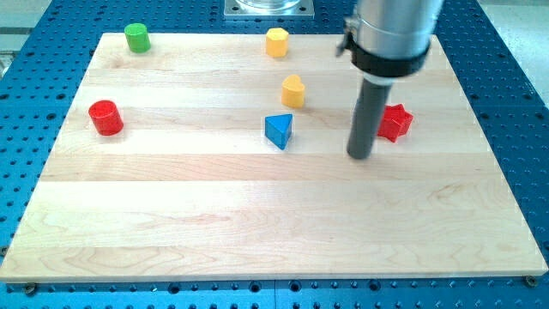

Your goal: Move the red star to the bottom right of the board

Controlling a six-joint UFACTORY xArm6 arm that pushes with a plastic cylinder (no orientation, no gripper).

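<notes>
The red star [395,122] lies on the wooden board [257,223] at the view's right, about mid-height. My tip [361,156] rests on the board just to the left of the star and slightly below it, with a small gap between them. The rod rises from the tip to the grey arm body [390,30] at the view's top.
A blue triangle [279,130] lies left of my tip. A yellow block [293,90] sits above it and a yellow hexagon [276,41] near the top edge. A red cylinder [105,118] is at the left. A green cylinder [136,37] is at the top left.
</notes>
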